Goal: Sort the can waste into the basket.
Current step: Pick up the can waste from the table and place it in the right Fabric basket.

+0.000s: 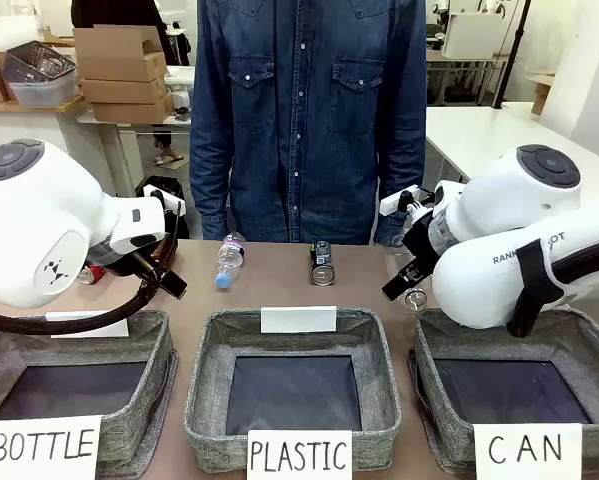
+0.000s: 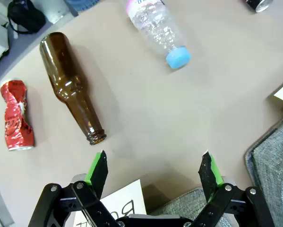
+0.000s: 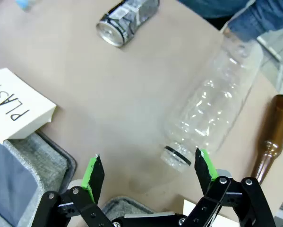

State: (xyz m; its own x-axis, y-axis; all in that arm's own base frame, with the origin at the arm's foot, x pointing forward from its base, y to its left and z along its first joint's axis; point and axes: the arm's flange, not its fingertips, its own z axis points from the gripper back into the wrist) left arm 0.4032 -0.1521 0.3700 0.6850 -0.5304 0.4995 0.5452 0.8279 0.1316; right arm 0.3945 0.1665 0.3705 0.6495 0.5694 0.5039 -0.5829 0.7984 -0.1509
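The dark can lies on the brown table in front of the person, seen closer in the right wrist view as the dark can. At the table's left edge lies the crushed red can, which the left wrist view shows as the red can beside a brown bottle. The CAN basket stands at front right. My left gripper hovers open over bare table. Open too, my right gripper hangs above the mouth of a clear bottle.
Baskets signed BOTTLE and PLASTIC stand at front left and middle. A blue-capped plastic bottle lies mid-table. A second brown bottle lies right of the clear one. The person stands at the far edge.
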